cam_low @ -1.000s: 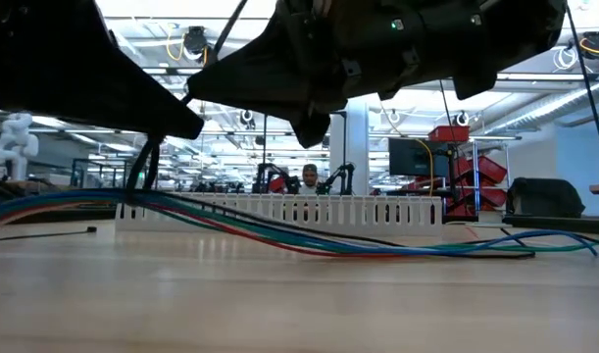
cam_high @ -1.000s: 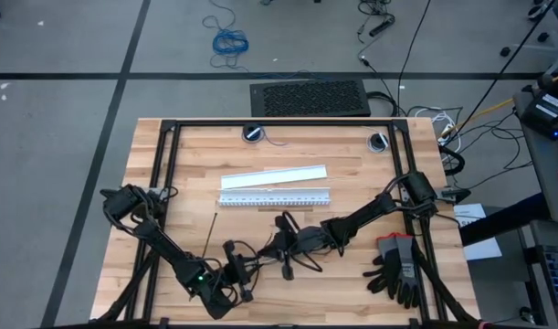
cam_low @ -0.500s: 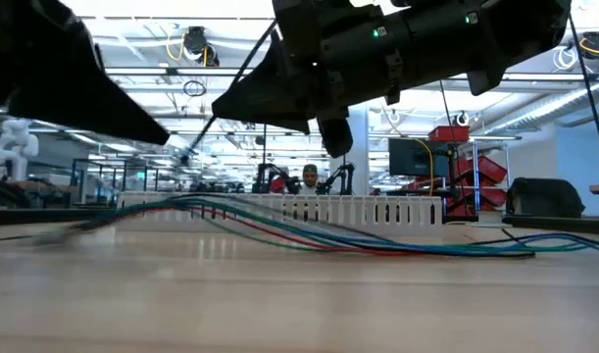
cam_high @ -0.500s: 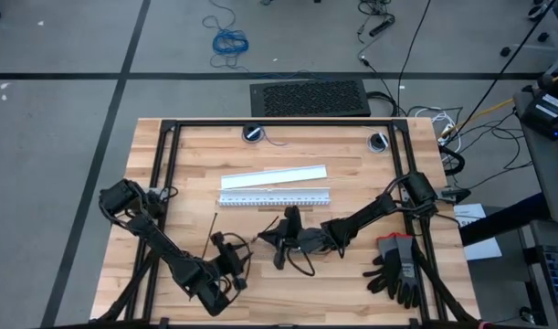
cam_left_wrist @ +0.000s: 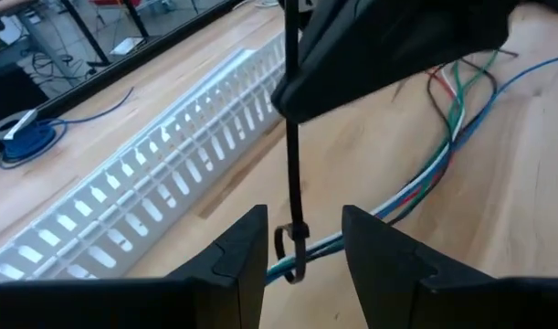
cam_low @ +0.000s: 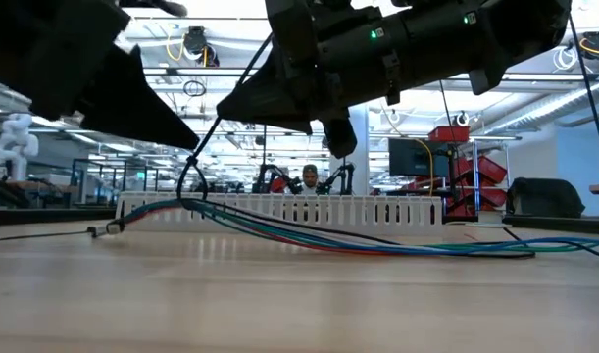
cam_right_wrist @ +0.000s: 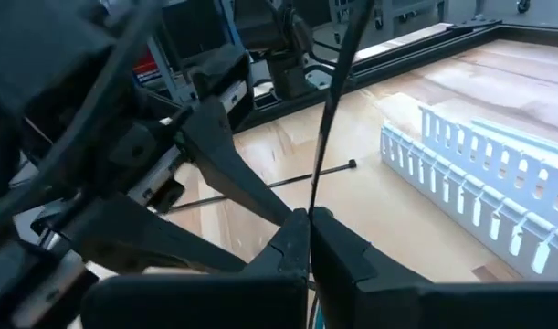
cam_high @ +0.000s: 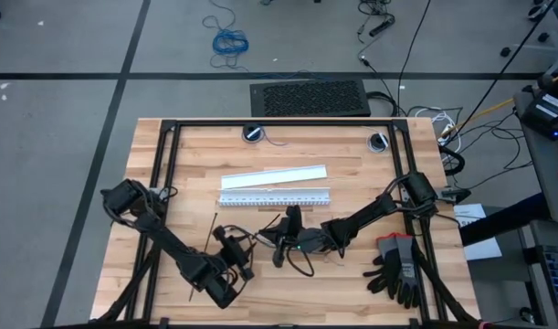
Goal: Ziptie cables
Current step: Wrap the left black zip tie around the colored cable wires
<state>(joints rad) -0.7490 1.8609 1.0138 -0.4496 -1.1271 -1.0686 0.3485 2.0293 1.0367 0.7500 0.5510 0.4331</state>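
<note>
Two dark arms met over the near middle of the wooden bench (cam_high: pixel 352 169). The right pincer (cam_right_wrist: pixel 308 239) was fully closed, its two fingers pinched on the tail of a ziptie (cam_right_wrist: pixel 331 110), a thin black strip that rose steeply away from the fingertips. In the left wrist view the same strip ran down from the right pincer to a small loop around the cables (cam_left_wrist: pixel 443 151), low between the left arm's own fingers.

The left pincer (cam_left_wrist: pixel 301 251) stood partly open, one finger on each side of that loop; no contact with strip or wires could be made out, so whether it gripped anything could not be told.

The cables, thin blue, green, red and grey wires, lay on the bench just near of the white slotted strip (cam_low: pixel 319 209). In the low view they lifted at their left end toward the loop and trailed flat to the right.

A second ziptie (cam_high: pixel 209 232) lay flat on the bench to the left of the pincers, its head visible in the low view (cam_low: pixel 101 230).

A plain white strip (cam_high: pixel 273 175) lay just beyond the slotted one. A pair of black and grey gloves (cam_high: pixel 399 267) rested at the near right of the bench.
</note>
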